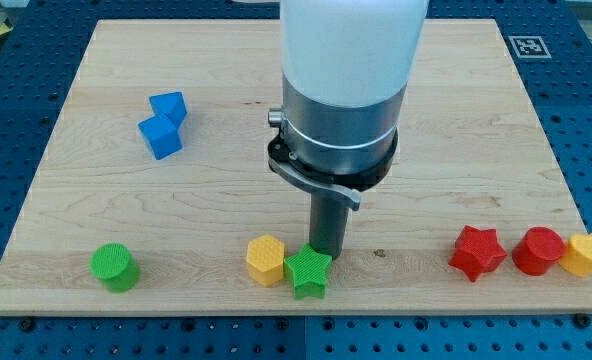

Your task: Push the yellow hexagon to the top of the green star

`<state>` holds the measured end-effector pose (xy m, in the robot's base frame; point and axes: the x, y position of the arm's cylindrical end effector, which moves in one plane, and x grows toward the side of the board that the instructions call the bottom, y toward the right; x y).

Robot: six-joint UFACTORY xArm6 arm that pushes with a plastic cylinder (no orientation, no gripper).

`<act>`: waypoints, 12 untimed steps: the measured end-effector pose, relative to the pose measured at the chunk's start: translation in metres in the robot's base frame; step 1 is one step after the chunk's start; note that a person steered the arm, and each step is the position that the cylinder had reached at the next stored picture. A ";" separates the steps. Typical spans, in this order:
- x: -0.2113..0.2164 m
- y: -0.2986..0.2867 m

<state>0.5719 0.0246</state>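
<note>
The yellow hexagon (265, 260) lies near the board's bottom edge, just left of the green star (308, 272) and touching it. My rod comes down from the large white and grey arm body at the view's centre. My tip (326, 251) is right above the green star, at its upper right, and to the right of the yellow hexagon.
A blue block (163, 125) lies at the upper left. A green cylinder (113, 267) is at the bottom left. A red star (476, 252), a red cylinder (538, 251) and a yellow heart (586, 254) line the bottom right. The wooden board (456, 120) has blue pegboard around it.
</note>
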 end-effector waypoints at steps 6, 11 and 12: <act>-0.001 -0.150; -0.012 -0.061; -0.037 -0.061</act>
<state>0.5347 -0.0362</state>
